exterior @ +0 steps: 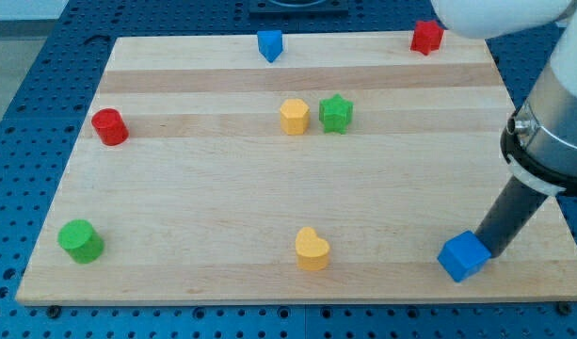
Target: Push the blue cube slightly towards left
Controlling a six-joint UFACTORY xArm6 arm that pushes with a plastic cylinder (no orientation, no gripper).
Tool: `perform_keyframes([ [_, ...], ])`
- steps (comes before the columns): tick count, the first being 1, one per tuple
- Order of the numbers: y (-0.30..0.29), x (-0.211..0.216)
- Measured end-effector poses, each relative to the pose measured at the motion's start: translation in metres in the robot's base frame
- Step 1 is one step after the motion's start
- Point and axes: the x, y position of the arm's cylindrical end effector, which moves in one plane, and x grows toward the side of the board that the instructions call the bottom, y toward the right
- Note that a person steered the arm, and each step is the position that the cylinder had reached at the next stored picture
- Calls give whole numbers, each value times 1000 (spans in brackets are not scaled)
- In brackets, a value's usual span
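Wooden board [222, 198] before me, red cylinder [109, 126] and green cylinder [81, 241] at the view's left, yellow block [294, 117] just beside green star [336, 113], yellow heart [312, 250] low, small blue block [270, 44] and red block [426, 37] along the top edge

No text, label, brand, number or sign can be read anywhere on the board or blocks.

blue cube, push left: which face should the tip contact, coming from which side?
Contact the blue cube on its right-hand face, coming from the view's right. It sits rotated near the board's bottom right corner, so aim at the face's middle or it will likely spin. My tip is already at its upper right side, apparently touching. The yellow heart lies well to the left.
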Motion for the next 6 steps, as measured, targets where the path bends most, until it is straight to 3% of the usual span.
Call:
perform_keyframes([
  [1,41,1],
  [2,65,31],
  [3,54,42],
  [6,-81,-34],
])
